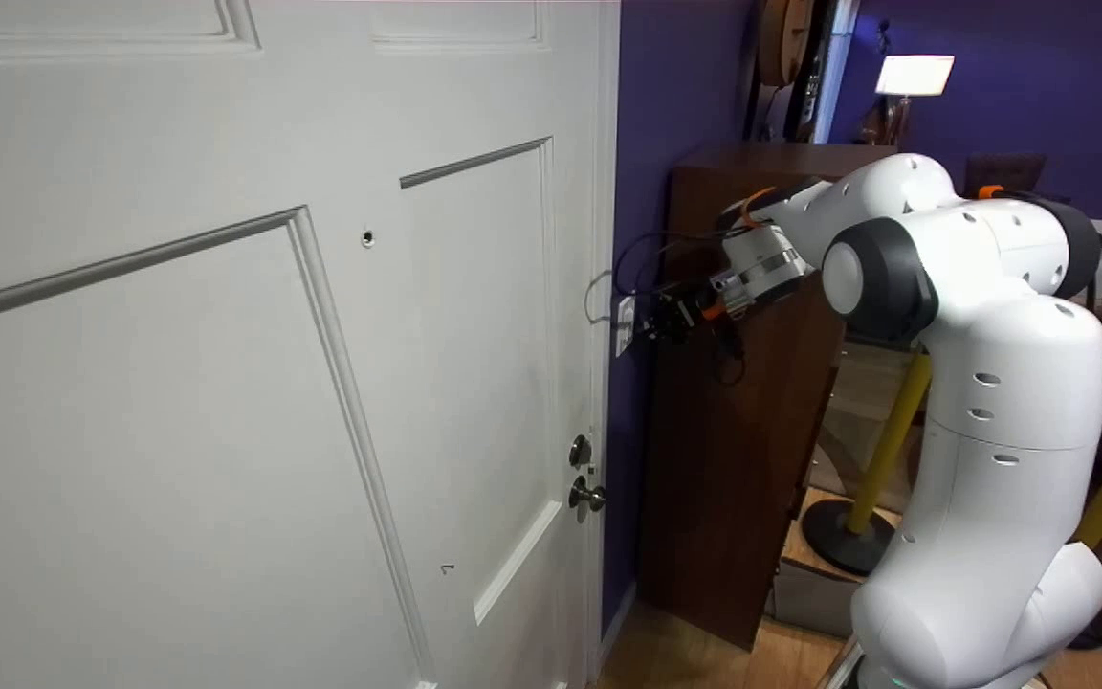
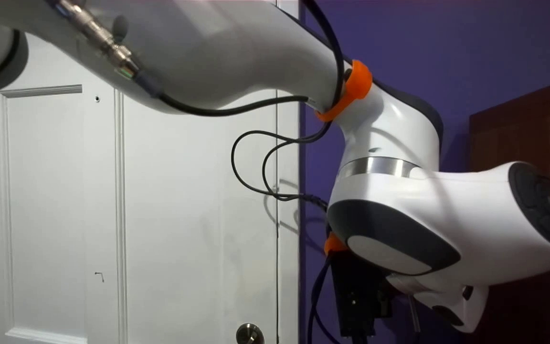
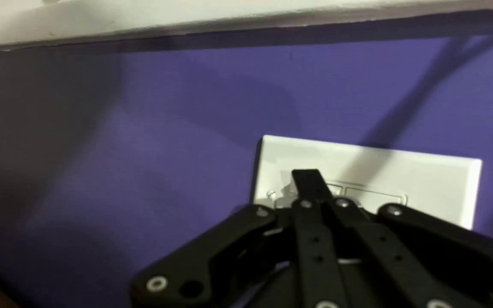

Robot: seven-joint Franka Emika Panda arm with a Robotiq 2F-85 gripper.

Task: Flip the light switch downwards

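The light switch (image 1: 625,327) is a white wall plate on the purple wall beside the door frame, seen nearly edge-on in an exterior view. In the wrist view the light switch (image 3: 426,175) fills the lower right, with outlined rectangular sections and a screw. My gripper (image 1: 651,325) is right at the plate in that exterior view. In the wrist view my gripper (image 3: 311,184) has its fingers together, holding nothing visible, with the tips over the plate's left part. They cover part of the switch; whether they touch it I cannot tell. The plate does not show in an exterior view where the arm fills the front.
A white panelled door (image 1: 455,335) with a metal knob (image 1: 586,495) stands beside the purple wall (image 1: 642,124). A tall brown cabinet (image 1: 733,459) stands close to the gripper. A loose black cable (image 2: 237,157) loops near the wrist. A yellow post (image 1: 888,445) stands behind the arm.
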